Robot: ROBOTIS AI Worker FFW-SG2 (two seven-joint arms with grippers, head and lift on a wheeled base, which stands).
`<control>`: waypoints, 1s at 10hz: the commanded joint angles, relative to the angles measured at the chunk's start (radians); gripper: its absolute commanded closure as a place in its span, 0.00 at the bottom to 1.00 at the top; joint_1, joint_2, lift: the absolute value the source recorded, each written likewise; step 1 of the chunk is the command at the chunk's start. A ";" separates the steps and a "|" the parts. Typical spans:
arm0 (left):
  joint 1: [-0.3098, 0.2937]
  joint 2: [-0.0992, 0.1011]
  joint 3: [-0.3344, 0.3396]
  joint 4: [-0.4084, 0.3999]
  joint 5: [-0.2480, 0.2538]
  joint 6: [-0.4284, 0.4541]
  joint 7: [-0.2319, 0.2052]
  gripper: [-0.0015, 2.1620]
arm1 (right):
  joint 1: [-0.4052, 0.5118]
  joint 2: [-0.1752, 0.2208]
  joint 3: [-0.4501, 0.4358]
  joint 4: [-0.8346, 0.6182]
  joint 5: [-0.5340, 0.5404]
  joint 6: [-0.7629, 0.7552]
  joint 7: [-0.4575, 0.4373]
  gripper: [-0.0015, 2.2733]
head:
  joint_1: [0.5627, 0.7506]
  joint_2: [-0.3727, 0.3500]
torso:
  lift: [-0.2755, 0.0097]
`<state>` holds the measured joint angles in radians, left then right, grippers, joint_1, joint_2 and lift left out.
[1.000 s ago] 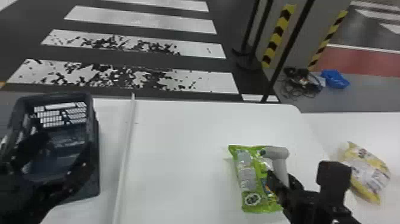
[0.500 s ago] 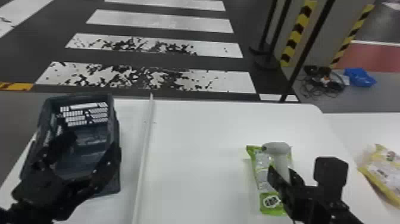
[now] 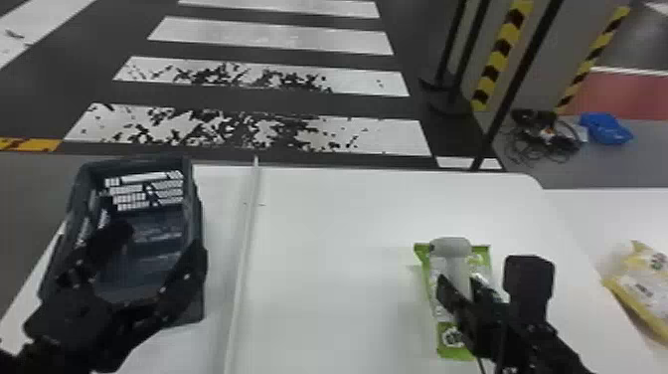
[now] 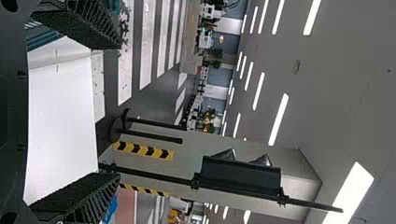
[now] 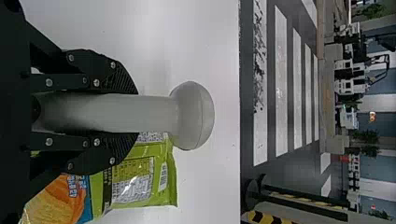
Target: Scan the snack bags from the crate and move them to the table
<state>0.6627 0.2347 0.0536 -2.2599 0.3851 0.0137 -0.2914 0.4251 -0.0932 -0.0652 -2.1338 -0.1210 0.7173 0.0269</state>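
Note:
My left gripper (image 3: 159, 263) stands open over the crate (image 3: 196, 308) at the table's left, one finger on each side of its inside. In the left wrist view the left gripper (image 4: 100, 112) has nothing between its widely parted fingers. My right gripper (image 3: 457, 288) holds a grey-white scanner (image 3: 451, 248) upright over the green snack bag (image 3: 455, 350). In the right wrist view the right gripper (image 5: 133, 113) is closed on the handle of the scanner (image 5: 194, 115), with the green snack bag (image 5: 135, 182) behind it.
A yellow snack bag (image 3: 641, 288) lies at the far right on a second white surface. A pale raised strip (image 3: 243, 263) runs along the table (image 3: 328, 298) between crate and green bag. Dark poles (image 3: 517, 84) stand beyond the table.
The head view has swung left, so crate, bags and table sit farther right in it. The left gripper remains over the crate and the right one keeps hold of the scanner.

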 commanded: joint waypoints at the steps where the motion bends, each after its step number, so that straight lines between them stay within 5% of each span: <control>1: 0.006 0.002 0.002 -0.009 -0.002 0.001 0.000 0.00 | -0.025 -0.003 0.010 0.029 0.011 0.003 0.001 0.94 | 0.70 0.38 | 0.63; 10: -0.008 0.002 0.006 0.002 0.000 0.013 0.000 0.00 | -0.097 -0.013 0.041 0.112 0.064 0.046 0.001 0.94 | 0.70 0.40 | 0.63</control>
<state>0.6572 0.2362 0.0610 -2.2608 0.3850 0.0267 -0.2909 0.3328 -0.1057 -0.0245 -2.0273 -0.0609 0.7567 0.0276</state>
